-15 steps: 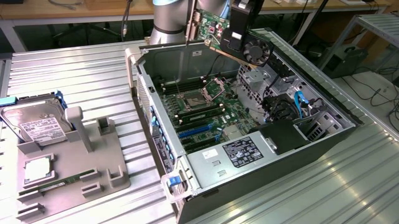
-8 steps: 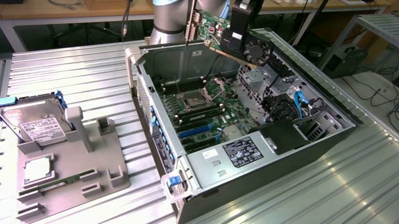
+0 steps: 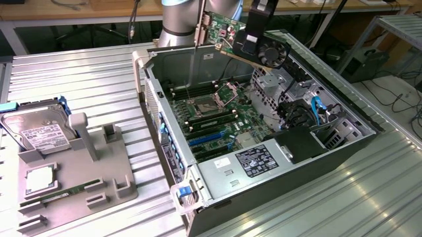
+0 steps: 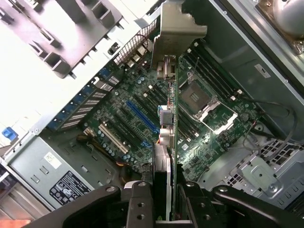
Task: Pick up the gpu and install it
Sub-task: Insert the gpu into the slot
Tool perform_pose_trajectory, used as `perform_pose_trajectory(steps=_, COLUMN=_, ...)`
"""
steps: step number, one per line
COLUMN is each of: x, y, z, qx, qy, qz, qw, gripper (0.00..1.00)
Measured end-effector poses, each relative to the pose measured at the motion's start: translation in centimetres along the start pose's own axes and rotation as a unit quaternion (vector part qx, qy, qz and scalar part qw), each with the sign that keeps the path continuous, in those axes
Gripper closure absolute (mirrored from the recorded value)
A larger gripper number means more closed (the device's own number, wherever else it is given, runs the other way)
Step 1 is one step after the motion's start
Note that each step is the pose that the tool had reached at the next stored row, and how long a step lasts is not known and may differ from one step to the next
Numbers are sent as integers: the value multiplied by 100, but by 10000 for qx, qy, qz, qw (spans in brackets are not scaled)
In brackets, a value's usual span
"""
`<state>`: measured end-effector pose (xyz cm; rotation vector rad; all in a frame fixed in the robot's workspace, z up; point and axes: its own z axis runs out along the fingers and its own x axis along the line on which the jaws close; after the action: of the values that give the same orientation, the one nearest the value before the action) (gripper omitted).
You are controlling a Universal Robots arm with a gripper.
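One end effector (image 4: 164,192) grips gpu (image 3: 224,29) over PC case (image 3: 329,168) on ribbed metal tbl (image 3: 86,84), wood bench (image 3: 66,9) behind.

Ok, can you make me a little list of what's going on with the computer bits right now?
held thing: green expansion card with black fan shroud and pale metal bracket
jaws: closed on the card's edge
card position: in the air over the open black and grey computer case, not in a slot
below card: green motherboard with long blue slots
on grey plastic holder: silver hard drive with white label, narrow green memory stick
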<state>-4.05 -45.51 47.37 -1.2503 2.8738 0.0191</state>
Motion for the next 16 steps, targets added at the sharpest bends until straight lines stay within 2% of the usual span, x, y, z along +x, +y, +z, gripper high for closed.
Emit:
perform_pose_trajectory(steps=4, x=0, y=0, z=0, qx=-4, qy=3, qz=-366, qw=9993, gripper=73)
perform_pose_trajectory(steps=6, x=1, y=1, z=0, qx=-6, qy=4, qz=-547, qw=9985, gripper=73)
perform_pose_trajectory(steps=16, x=1, y=0, z=1, qx=-12, qy=8, qz=-1012, qw=9949, gripper=73)
